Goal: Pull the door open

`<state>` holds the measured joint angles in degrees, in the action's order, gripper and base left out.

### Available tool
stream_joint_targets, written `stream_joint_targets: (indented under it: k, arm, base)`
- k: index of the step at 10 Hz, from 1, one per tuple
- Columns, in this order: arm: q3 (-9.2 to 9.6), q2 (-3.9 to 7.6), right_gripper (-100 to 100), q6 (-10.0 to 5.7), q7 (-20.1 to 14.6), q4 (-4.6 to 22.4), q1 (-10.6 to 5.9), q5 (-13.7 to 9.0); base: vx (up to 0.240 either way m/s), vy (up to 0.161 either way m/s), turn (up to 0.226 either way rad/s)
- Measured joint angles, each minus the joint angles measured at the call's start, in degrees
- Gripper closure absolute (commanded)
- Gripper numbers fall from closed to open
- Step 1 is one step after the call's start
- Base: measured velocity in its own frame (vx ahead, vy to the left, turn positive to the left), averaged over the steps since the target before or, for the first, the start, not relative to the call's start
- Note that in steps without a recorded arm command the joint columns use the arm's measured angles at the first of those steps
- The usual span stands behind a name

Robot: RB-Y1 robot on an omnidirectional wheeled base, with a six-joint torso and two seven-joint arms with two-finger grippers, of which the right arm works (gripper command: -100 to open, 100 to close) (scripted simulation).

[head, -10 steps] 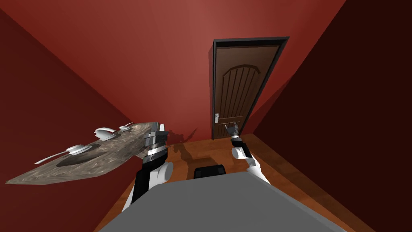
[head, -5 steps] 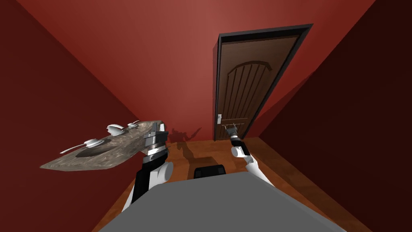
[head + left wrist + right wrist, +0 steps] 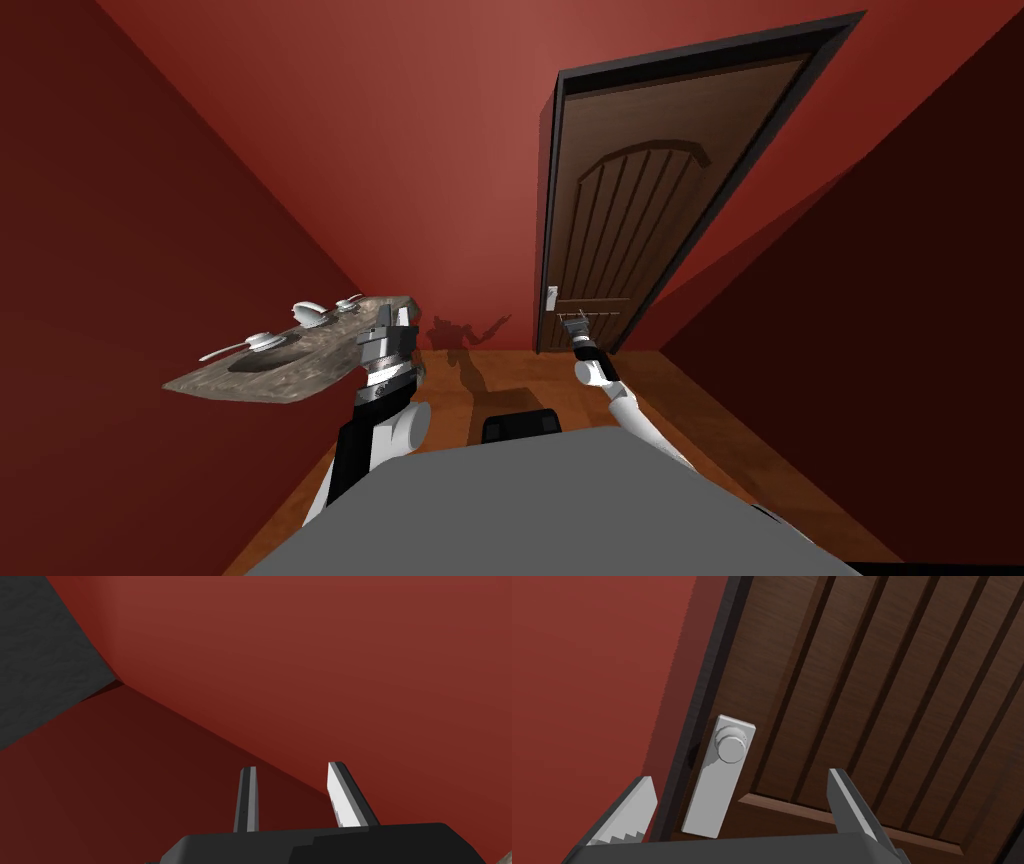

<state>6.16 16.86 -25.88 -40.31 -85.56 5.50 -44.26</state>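
Note:
A dark brown panelled door [image 3: 640, 210] in a black frame stands shut in the red wall ahead. Its pale grey round knob [image 3: 731, 746] sits on a long plate [image 3: 714, 796] by the door's left edge [image 3: 551, 297]. My right gripper [image 3: 575, 321] reaches toward the door a little right of the knob; in the right wrist view the right gripper [image 3: 739, 796] is open, and the knob is ahead between the fingers, apart from them. My left gripper [image 3: 385, 325] is raised at my left, beside the counter, and the left gripper [image 3: 295, 788] is open and holds nothing.
A mottled grey-brown counter [image 3: 300, 360] with a basin and a white tap and handles juts from the left wall at arm height, close to my left forearm. Dark red walls close in on both sides. An orange-brown wooden floor [image 3: 500, 370] runs to the door.
I have moved closer to the door: it looms larger and the counter has slid nearer my left arm. My right gripper has come nearer to the door.

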Motion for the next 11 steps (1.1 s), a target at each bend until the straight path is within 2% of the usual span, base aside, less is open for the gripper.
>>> stream_joint_targets:
  k: [2,4,6,8,11]
  arm:
    - [0.47,1.0,-100,-0.3,-1.95,2.46,-1.0,-2.29]
    - [1.39,2.16,-100,-1.08,-4.87,6.51,-2.93,-5.58]
    - [1.86,3.04,-100,-1.03,-7.16,9.64,-4.51,-9.0]
    - [2.43,4.45,-100,-1.19,-9.83,12.69,-5.92,-12.25]
    - [2.98,5.58,-100,-1.25,-12.48,16.1,-7.61,-16.03]
  base:
    - [0.058,-0.035,0.139]
    - [0.073,-0.063,0.167]
    - [0.07,-0.059,0.138]
    - [0.058,-0.062,0.1]
    - [0.052,-0.041,0.098]
